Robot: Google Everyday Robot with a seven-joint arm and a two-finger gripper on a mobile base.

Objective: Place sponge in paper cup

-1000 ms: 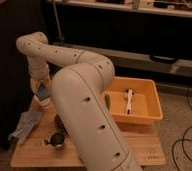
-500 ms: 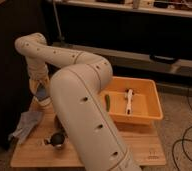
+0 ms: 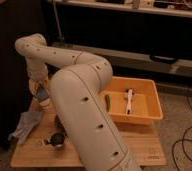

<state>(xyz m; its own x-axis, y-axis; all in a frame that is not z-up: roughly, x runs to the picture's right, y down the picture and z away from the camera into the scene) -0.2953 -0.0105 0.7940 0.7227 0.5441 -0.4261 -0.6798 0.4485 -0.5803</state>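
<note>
Sponge (image 3: pixel 39 93), bluish, is sitting at the gripper (image 3: pixel 41 89) tip, just above the paper cup (image 3: pixel 45 103) on the wooden board (image 3: pixel 139 147); whether the pincer is clamping it cannot be told. Farther right, an orange bin (image 3: pixel 156 107) is holding a white tool (image 3: pixel 129 100).

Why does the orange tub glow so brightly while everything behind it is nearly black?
Camera view: light from above catches the white arm, orange tub and wooden board; the space beneath the shelf lies in deep shadow; the gripper, at the board's left end beside the arm, is dimly lit.
</note>
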